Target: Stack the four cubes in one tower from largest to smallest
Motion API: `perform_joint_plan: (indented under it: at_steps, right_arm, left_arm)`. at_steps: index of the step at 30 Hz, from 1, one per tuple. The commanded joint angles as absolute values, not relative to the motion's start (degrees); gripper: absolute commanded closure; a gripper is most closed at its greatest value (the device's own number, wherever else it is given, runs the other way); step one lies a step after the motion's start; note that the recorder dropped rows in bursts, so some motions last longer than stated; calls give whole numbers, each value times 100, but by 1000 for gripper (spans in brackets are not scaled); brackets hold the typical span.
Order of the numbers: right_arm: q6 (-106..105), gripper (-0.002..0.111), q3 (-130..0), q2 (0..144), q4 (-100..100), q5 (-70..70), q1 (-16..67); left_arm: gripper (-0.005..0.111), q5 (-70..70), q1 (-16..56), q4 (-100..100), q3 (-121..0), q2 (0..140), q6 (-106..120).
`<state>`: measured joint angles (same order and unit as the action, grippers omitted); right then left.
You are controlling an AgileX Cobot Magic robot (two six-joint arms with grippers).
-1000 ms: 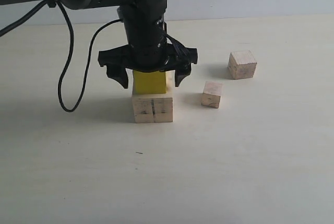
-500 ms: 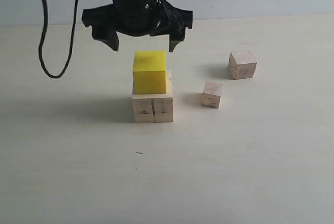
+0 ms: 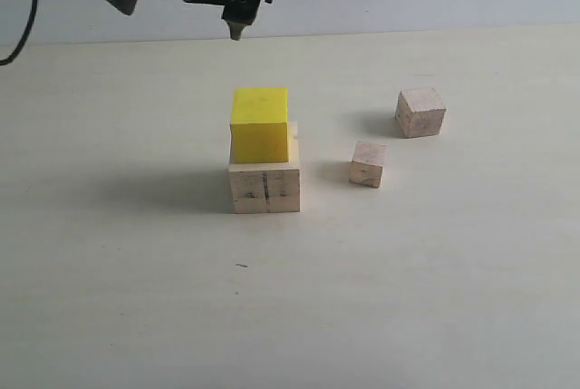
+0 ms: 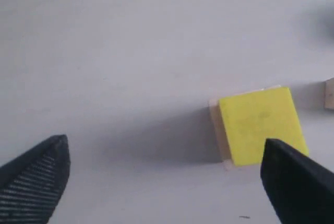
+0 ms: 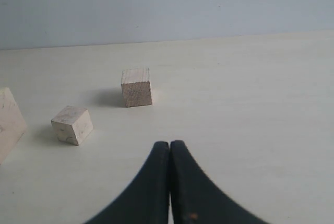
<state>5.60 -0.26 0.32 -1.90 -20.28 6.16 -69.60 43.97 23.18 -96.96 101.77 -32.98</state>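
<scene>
Hanging over the pale table point(image 3: 109, 307): the left gripper point(image 3: 180, 19), high and to the left of the stack, jaws spread wide and empty; the right gripper point(image 5: 169, 145), lower, jaws pressed together on nothing. Beneath, by size: a large wooden cube point(image 3: 265, 189) with a cracked face, lowest because it is broadest; a yellow cube point(image 3: 260, 124) resting on it unaided, slightly off-centre. A medium wooden cube point(image 3: 420, 112) and a small wooden cube point(image 3: 368, 163) sit apart to the right, likely next to go on.
</scene>
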Motion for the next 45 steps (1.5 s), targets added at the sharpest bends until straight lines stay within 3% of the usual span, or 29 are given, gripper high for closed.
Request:
perform_joint_plan:
  at_steps: [1,21,45]
  right_arm:
    - [561,108,0,0,-188,-1962,595]
    - [561,108,0,0,-188,-1962,595]
    - [561,108,0,0,-188,-1962,595]
  left_arm:
    - [12,-6954,4393,2530,-9145,9709,-3148]
    - [12,-4265,4393,2661,-5379,6293,-2750]
    - [13,-4059,4393,920,-3680,3859,-802]
